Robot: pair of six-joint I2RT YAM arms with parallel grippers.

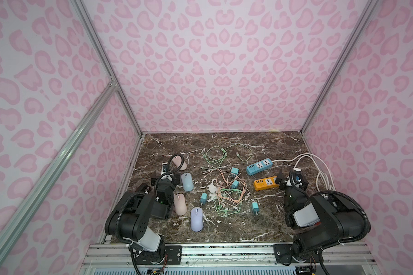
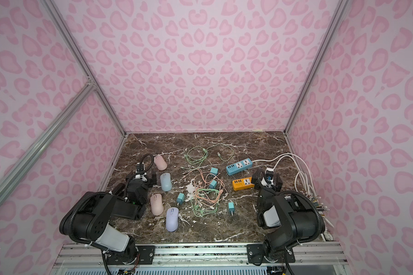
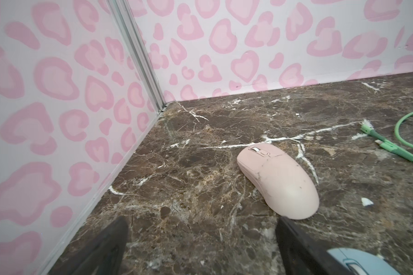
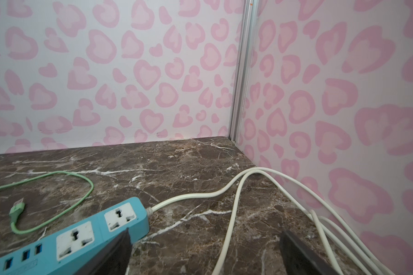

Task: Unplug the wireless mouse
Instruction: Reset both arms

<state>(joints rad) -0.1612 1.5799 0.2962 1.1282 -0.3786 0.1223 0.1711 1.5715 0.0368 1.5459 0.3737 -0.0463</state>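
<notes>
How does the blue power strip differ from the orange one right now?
The blue power strip lies farther back; the orange power strip sits nearer, its end hidden behind the right gripper. Blue shows two sockets, orange one. Blue's white cord shows where it joins; orange's does not. Both lie flat with USB ports at one end.

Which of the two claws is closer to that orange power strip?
The right. The right gripper is right by one end of the orange power strip; the left gripper is across the table, beside the blue mouse.
</notes>
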